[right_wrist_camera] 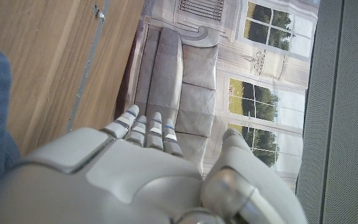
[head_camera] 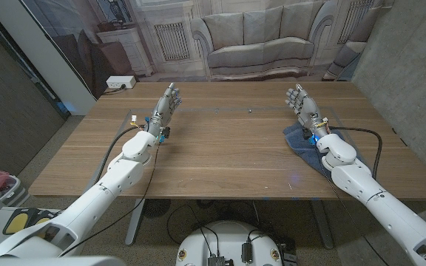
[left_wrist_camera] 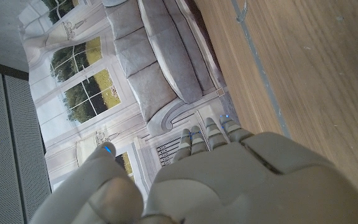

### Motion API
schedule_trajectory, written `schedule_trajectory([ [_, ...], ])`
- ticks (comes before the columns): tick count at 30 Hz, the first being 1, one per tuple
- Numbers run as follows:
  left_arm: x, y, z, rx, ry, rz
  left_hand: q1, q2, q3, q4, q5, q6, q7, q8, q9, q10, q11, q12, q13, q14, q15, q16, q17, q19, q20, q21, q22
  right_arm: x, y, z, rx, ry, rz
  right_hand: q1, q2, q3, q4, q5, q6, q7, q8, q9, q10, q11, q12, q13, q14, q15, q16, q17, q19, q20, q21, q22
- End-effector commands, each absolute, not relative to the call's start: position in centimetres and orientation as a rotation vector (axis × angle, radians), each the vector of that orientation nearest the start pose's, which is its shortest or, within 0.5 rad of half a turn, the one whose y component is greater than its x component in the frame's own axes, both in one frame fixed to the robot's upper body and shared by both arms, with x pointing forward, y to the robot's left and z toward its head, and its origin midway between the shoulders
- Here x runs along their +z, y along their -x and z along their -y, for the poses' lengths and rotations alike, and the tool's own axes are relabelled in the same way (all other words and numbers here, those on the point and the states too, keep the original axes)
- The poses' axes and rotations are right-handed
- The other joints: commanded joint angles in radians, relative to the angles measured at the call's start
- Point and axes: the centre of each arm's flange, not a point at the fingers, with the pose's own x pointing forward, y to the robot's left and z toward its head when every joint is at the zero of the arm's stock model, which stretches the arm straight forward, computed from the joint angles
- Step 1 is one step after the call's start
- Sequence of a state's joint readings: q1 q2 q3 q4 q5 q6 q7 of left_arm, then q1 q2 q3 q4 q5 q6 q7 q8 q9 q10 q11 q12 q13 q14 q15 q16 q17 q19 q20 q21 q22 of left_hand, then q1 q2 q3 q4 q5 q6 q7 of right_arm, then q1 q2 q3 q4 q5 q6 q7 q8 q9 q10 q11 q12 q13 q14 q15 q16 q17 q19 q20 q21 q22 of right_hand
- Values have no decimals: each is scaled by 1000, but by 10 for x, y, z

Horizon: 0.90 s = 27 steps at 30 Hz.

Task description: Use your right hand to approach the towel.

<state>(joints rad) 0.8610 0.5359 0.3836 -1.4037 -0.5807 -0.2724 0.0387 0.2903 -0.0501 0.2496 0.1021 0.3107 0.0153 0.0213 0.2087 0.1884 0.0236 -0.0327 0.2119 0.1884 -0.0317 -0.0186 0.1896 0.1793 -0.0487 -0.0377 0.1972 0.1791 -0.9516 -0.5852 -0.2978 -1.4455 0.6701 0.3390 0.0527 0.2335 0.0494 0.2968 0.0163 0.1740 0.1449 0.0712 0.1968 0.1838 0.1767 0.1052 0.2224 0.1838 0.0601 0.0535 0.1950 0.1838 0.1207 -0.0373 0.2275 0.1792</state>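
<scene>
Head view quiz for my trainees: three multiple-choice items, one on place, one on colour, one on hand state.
1. Where does the crumpled blue cloth towel lie?
A. on the table's right side, by the right hand
B. beside the left hand
C. at the table's far edge

2. The towel's colour?
A. red
B. blue
C. white

3. The right hand?
A. grips the towel
B. curled into a fist
C. open, holding nothing

A: it lies under the right wrist on the wooden table.
B: blue in the head view.
C: fingers extended, nothing in them.

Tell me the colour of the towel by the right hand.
The towel is dark blue, plain; it shows best in the head view, under the right hand.
</scene>
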Motion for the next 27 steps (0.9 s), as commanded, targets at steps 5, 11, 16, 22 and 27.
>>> schedule_trajectory([
  [5,-17,-633,-269,-191,-28,641,12,1,1,-5,7,13,-1,6,3,12,-4,5,3,5,3,4,3,14,-53,11,2,-22,-600,319,228,-15,717,4,4,1,-7,4,11,0,9,6,16,2,9,6,12,-2,2,3,12,2,-5,3],
  [11,-18,-629,-268,-198,-21,651,14,1,0,-6,7,15,0,6,3,9,-5,3,3,2,0,2,3,15,-54,11,2,-28,-598,321,227,-21,715,6,4,1,-9,4,15,1,9,6,17,1,9,6,13,-1,2,3,14,2,-5,3],
  [16,-16,-625,-267,-203,-29,664,16,2,0,-7,7,15,-1,5,3,10,-5,2,3,2,0,2,3,15,-52,11,2,-27,-593,325,227,-22,732,7,4,1,-11,4,16,-1,9,6,20,-1,10,6,14,-1,1,2,16,1,-5,3],
  [22,-18,-627,-259,-224,-30,677,18,3,-1,-8,7,20,-2,6,2,15,-3,3,3,9,-1,4,3,20,-47,12,2,-28,-586,328,226,-4,738,7,4,0,-12,3,18,-2,9,6,22,-1,10,6,16,-3,1,2,17,2,-6,3],
  [27,-18,-626,-258,-222,-20,688,19,3,-2,-9,6,24,-3,6,2,16,-4,3,3,11,0,4,3,24,-45,14,2,-32,-580,331,229,-20,738,8,5,0,-13,3,23,-6,11,6,23,-2,11,6,16,-3,1,2,18,2,-6,3],
])
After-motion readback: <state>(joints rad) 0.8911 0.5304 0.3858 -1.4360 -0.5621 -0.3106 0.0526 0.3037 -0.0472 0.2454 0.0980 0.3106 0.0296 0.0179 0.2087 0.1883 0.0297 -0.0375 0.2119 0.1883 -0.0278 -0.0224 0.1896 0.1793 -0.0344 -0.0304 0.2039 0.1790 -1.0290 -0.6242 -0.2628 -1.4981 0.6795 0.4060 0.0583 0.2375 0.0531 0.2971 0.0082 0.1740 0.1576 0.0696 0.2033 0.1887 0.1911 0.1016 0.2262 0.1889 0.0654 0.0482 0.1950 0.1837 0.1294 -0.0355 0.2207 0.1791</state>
